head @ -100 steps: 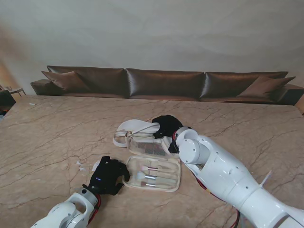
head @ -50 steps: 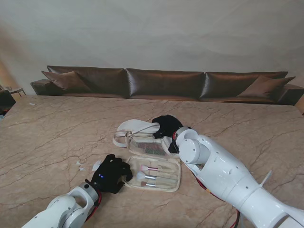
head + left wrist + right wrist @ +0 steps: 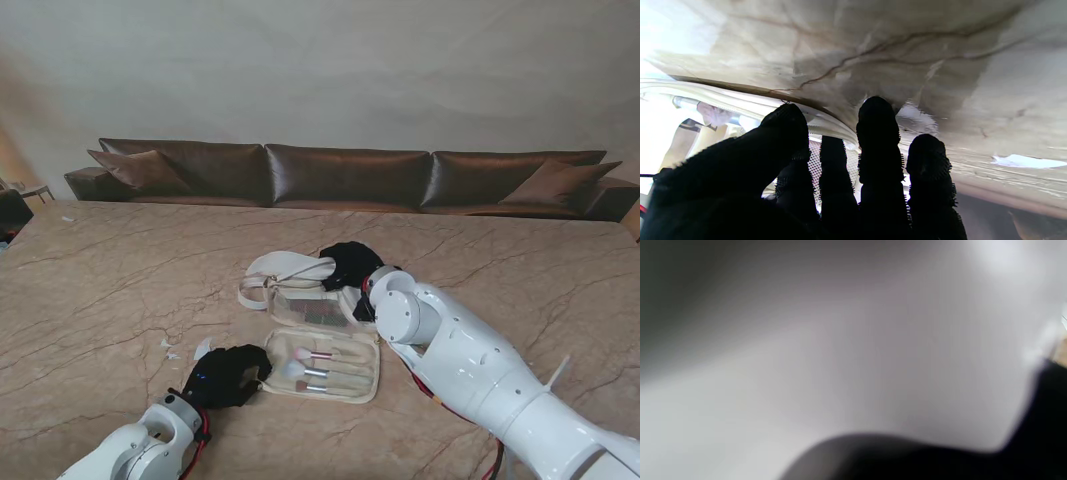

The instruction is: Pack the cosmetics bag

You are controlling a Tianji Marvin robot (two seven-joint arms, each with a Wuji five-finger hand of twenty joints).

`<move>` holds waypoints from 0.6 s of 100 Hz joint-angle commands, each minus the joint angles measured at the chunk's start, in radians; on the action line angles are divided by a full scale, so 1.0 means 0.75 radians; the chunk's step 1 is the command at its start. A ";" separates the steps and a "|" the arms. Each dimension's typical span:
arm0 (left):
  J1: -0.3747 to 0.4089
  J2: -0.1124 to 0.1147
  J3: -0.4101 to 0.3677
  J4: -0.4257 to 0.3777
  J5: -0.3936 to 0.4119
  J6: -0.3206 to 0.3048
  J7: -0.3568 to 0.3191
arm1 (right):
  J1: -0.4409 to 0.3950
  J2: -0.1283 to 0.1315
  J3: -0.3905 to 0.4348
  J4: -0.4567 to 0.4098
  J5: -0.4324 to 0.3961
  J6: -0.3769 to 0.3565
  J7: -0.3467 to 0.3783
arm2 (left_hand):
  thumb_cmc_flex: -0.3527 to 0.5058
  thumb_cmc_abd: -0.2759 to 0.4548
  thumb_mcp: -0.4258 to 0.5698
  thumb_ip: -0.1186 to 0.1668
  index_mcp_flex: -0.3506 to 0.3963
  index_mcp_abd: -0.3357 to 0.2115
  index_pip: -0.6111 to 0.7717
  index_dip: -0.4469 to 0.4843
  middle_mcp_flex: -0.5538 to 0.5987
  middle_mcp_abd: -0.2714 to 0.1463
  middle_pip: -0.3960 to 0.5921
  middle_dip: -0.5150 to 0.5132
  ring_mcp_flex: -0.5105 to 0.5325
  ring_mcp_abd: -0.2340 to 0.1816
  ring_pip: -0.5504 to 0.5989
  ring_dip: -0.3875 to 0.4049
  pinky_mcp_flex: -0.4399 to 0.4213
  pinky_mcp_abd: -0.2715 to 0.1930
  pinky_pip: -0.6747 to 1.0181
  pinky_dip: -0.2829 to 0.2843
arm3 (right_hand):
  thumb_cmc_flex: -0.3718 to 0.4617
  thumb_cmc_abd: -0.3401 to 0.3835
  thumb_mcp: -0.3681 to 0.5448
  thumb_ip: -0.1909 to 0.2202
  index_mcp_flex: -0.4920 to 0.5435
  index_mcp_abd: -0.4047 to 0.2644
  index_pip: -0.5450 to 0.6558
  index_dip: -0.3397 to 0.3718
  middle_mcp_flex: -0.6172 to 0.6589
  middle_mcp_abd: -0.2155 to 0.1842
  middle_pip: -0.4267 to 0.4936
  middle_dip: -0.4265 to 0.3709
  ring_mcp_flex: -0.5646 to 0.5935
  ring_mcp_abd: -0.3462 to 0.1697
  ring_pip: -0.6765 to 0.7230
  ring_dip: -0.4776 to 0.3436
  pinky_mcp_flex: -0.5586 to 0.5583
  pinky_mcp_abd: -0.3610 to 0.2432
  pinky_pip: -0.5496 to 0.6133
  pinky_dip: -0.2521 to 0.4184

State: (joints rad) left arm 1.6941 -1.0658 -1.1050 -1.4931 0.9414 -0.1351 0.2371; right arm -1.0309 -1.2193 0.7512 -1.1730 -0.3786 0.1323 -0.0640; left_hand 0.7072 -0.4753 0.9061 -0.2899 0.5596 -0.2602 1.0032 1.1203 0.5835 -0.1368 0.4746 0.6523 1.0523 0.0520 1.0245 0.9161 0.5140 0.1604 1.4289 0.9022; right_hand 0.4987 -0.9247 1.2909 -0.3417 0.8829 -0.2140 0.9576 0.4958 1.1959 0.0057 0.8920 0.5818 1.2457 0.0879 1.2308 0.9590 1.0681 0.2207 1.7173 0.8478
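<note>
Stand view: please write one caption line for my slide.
Left hand beside the open cosmetics bag holding brushes; right hand at its far half.

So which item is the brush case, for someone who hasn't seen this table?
On the marble table, near the middle, two pale cosmetics items lie between the black hands. The brush case is the one nearer to me, lying open and flat, with the left hand at its left edge. Unlike the bag behind it, it shows brushes laid in a row.
</note>
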 commanded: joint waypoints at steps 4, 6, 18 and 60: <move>0.018 -0.013 0.000 -0.009 0.002 -0.011 0.000 | 0.004 -0.015 -0.007 -0.002 0.009 -0.011 -0.003 | 0.026 0.060 0.004 -0.004 0.070 0.000 0.184 0.064 0.114 0.107 0.064 -0.126 0.102 -0.019 -0.055 -0.068 0.093 -0.021 0.106 -0.076 | 0.172 0.170 0.113 0.077 0.065 -0.230 0.132 0.032 0.029 -0.039 -0.021 -0.012 0.084 -0.033 0.029 -0.016 0.046 -0.016 0.050 -0.017; 0.019 -0.016 -0.001 -0.010 -0.011 -0.013 -0.001 | 0.004 -0.015 -0.007 -0.001 0.009 -0.011 -0.003 | 0.034 0.059 -0.001 -0.006 0.069 0.003 0.184 0.064 0.127 0.116 0.069 -0.131 0.106 -0.014 -0.081 -0.078 0.102 -0.020 0.106 -0.083 | 0.173 0.170 0.113 0.077 0.066 -0.230 0.132 0.031 0.028 -0.039 -0.021 -0.012 0.084 -0.034 0.030 -0.016 0.046 -0.016 0.050 -0.017; 0.018 -0.036 0.004 0.000 -0.101 -0.035 0.023 | 0.005 -0.016 -0.007 0.001 0.012 -0.013 -0.001 | 0.073 0.043 -0.011 -0.019 0.089 0.032 0.195 0.057 0.234 0.165 0.052 -0.086 0.108 0.028 -0.272 -0.127 0.172 0.005 0.075 -0.126 | 0.173 0.172 0.111 0.077 0.060 -0.229 0.129 0.030 0.028 -0.039 -0.021 -0.012 0.084 -0.033 0.032 -0.017 0.046 -0.017 0.051 -0.018; 0.006 -0.037 -0.014 0.026 -0.090 -0.079 0.055 | 0.006 -0.014 -0.008 0.005 0.015 -0.020 0.005 | 0.019 -0.026 0.007 0.028 -0.087 0.076 0.121 -0.401 0.227 0.066 0.049 0.272 -0.253 0.104 -0.522 -0.046 -0.216 0.056 -0.292 -0.084 | 0.175 0.172 0.110 0.077 0.060 -0.230 0.130 0.029 0.025 -0.040 -0.020 -0.009 0.083 -0.033 0.035 -0.020 0.046 -0.018 0.053 -0.019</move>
State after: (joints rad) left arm 1.6895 -1.0994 -1.1085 -1.4827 0.8820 -0.1873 0.2798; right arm -1.0268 -1.2216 0.7486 -1.1646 -0.3718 0.1246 -0.0625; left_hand 0.7742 -0.4534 0.8453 -0.2786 0.5436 -0.2106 1.0699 0.9079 0.8348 -0.0582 0.4679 0.8837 0.9210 0.0737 0.6522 0.8546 0.4122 0.1820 1.2399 0.8015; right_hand 0.4989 -0.9245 1.2909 -0.3417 0.8828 -0.2137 0.9576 0.4958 1.1959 0.0063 0.8920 0.5818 1.2457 0.0879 1.2395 0.9590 1.0685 0.2205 1.7172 0.8398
